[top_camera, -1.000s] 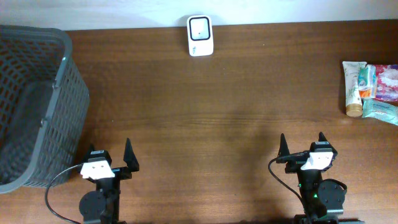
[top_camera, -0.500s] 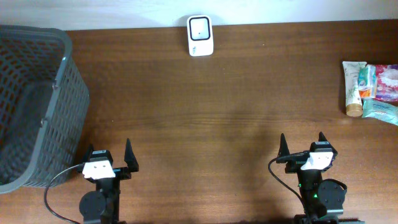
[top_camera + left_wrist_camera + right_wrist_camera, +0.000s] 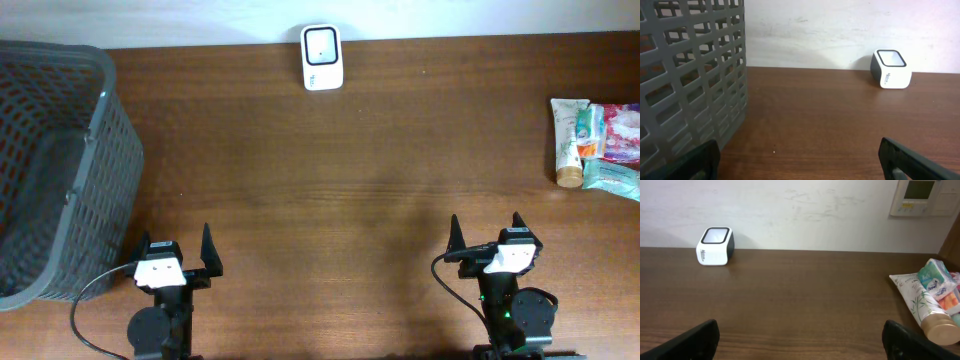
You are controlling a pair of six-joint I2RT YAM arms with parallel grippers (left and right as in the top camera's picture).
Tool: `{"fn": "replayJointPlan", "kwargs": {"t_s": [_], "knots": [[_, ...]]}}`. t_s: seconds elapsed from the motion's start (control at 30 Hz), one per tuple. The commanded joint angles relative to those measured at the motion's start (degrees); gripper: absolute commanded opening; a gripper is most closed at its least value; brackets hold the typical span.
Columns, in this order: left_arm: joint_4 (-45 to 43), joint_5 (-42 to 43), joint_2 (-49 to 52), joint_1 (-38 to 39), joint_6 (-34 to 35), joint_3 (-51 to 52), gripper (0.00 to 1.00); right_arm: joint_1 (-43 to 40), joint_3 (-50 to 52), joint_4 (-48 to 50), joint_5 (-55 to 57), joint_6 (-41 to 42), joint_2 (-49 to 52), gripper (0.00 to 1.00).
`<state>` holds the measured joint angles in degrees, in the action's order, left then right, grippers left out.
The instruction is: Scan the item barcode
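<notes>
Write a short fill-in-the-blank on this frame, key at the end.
1. The gray mesh basket sits on the ____ side of the table.
2. The tube and packets lie at its ____ edge.
3. The left hand and right hand are both ____, holding nothing.
Missing words: left; right; open.

Overhead, basket (image 3: 105, 170) and packets (image 3: 618, 135) — both cut off at the edges.

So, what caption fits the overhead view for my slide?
Left claw and right claw open and empty; scanner at far edge, basket left, toiletries right.
</notes>
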<state>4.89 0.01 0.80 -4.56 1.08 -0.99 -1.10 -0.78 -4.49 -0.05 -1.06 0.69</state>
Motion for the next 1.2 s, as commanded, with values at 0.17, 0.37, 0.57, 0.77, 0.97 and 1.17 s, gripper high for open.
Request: {"fn": "replayJointPlan", "kwargs": {"t_s": [0.17,0.37,0.57,0.77,0.97,1.17], "knots": [[-0.11,0.13,-0.46,0.17,-0.92,0.48,0.99,-0.42,0.46,-0.20,0.50,0.46,-0.48,0.99],[-0.13,0.15,-0.46,0.17,-0.92,0.46,0.99,-0.42,0.46,-0.20,0.50,0.46,-0.48,0.99],[-0.13,0.15,-0.46,0.17,-0.92,0.46,0.99,-0.42,0.46,-0.20,0.50,0.46,-0.48,0.99],[-0.13,0.15,-0.46,0.17,-0.92,0.46,0.99,-0.42,0.46,-0.20,0.50,0.46,-0.50,0.99],[-0.11,0.15,-0.46,0.17,-0.92,0.46,0.99,-0.42,0.46,-0.22,0.72,-0.44,-0.50,0.99],[-0.13,0.13,-0.46,0.17,-0.92,0.46,0.99,-0.42,0.46,-0.24,0.46,0.04,-0.50,0.99]]}}
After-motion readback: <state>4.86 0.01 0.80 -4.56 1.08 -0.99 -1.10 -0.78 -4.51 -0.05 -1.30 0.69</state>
